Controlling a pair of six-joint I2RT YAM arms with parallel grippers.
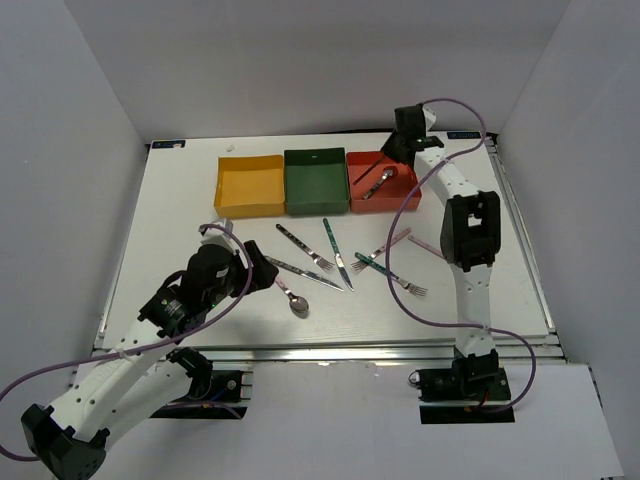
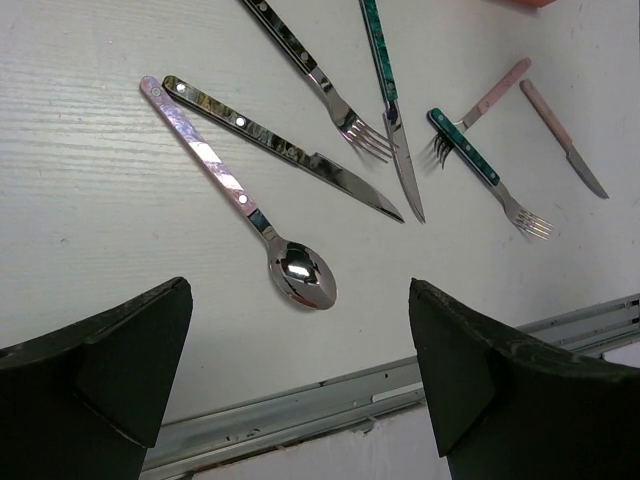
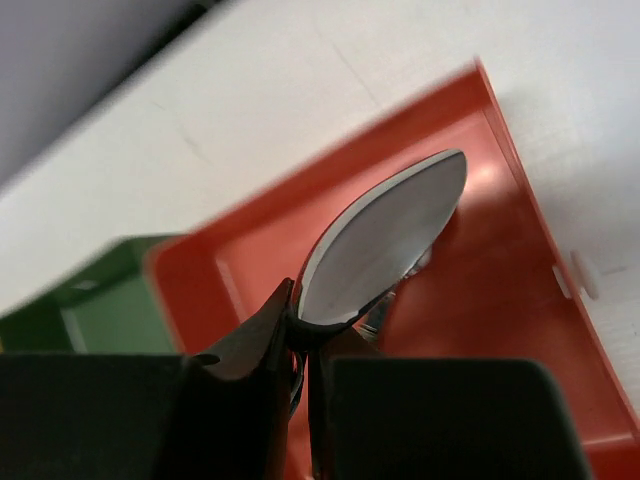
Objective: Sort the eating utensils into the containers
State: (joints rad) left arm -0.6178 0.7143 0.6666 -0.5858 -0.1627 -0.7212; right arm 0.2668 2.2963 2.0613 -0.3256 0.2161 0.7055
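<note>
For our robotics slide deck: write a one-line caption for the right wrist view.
Right gripper pinches a spoon over the red box, green box alongside.

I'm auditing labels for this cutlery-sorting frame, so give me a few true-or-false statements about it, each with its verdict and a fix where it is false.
1. The right gripper is shut on a spoon above the red box. True.
2. The left gripper is clamped on the pink-handled spoon. False: its jaws stand wide open and that spoon lies free on the table.
3. A fork lies in the yellow box. False: nothing shows inside it.
4. The green box sits between the yellow and red ones. True.
</note>
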